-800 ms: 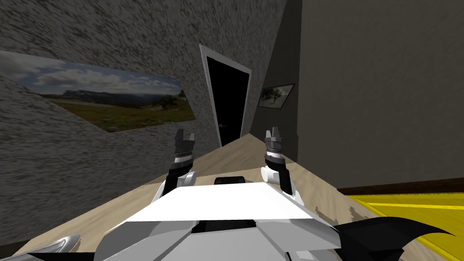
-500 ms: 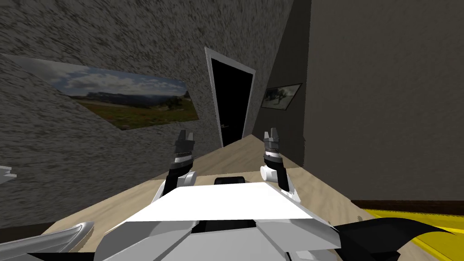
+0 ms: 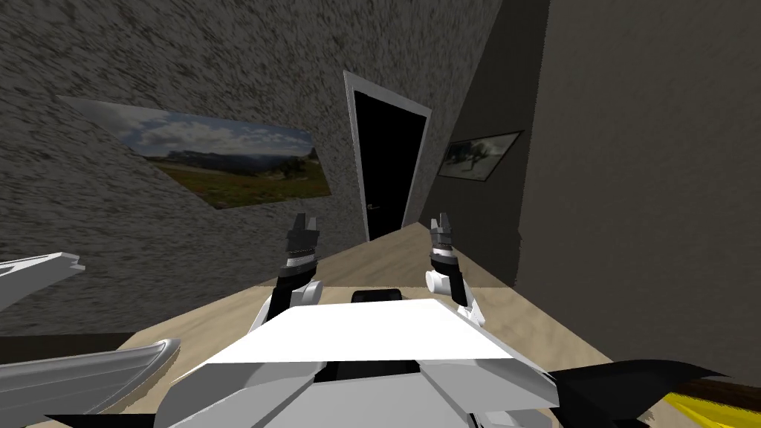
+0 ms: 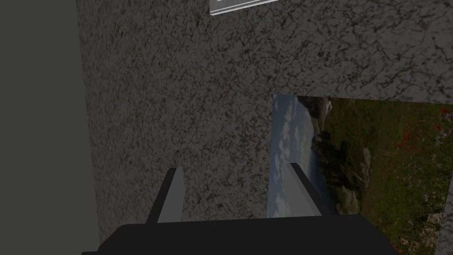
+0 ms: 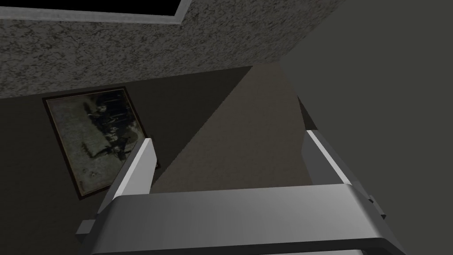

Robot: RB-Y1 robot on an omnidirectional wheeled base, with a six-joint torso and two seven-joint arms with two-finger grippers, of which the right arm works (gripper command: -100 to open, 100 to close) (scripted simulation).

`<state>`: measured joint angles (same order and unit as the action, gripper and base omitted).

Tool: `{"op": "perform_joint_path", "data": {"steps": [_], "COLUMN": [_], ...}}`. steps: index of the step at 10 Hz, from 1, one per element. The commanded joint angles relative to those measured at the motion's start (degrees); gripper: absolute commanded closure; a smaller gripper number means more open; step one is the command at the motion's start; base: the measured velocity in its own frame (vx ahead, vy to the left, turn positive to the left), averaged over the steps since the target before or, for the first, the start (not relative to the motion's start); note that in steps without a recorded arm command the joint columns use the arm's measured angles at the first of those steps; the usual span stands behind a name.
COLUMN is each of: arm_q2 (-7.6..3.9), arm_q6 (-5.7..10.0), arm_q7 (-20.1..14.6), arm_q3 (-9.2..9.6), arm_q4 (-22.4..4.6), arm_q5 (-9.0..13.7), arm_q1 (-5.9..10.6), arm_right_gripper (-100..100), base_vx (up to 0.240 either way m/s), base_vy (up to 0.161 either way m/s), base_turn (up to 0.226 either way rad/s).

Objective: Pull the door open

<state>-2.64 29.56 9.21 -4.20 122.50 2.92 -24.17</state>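
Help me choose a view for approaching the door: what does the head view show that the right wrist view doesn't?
Head view's extras: the whole dark door with its handle, the floor leading to it, the landscape picture and the left gripper. Right wrist view's extra: a close look at open fingers. Shared: the right gripper, the door frame, the small dark picture.

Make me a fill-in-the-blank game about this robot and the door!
1. The door ahead, in its pale frame, is coloured ____.
2. The left end effector and the right end effector hold nothing, and both are ____.
3. The landscape picture hangs on the wall to the robot's ____.
Missing words: black, open, left.
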Motion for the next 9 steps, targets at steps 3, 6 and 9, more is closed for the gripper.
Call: {"op": "perform_joint_path", "data": {"steps": [3, 6, 9], "arm_q2": [-0.61, -0.92, -1.37], "arm_q6": [1.18, 1.96, 3.19], "arm_q7": [-0.4, -0.7, -1.0], "arm_q3": [-1.31, -2.14, -3.47], "arm_q4": [-6.1, -10.0, -15.5], "arm_q5": [0.2, 0.3, 0.6], "arm_q1": [2.32, 3.88, 6.36], "arm_right_gripper": [-100, -100, -100], "base_vx": [0.08, 0.065, 0.082], "base_vy": [-0.016, -0.021, -0.022], "base_turn": [0.175, 0.115, 0.206]}}
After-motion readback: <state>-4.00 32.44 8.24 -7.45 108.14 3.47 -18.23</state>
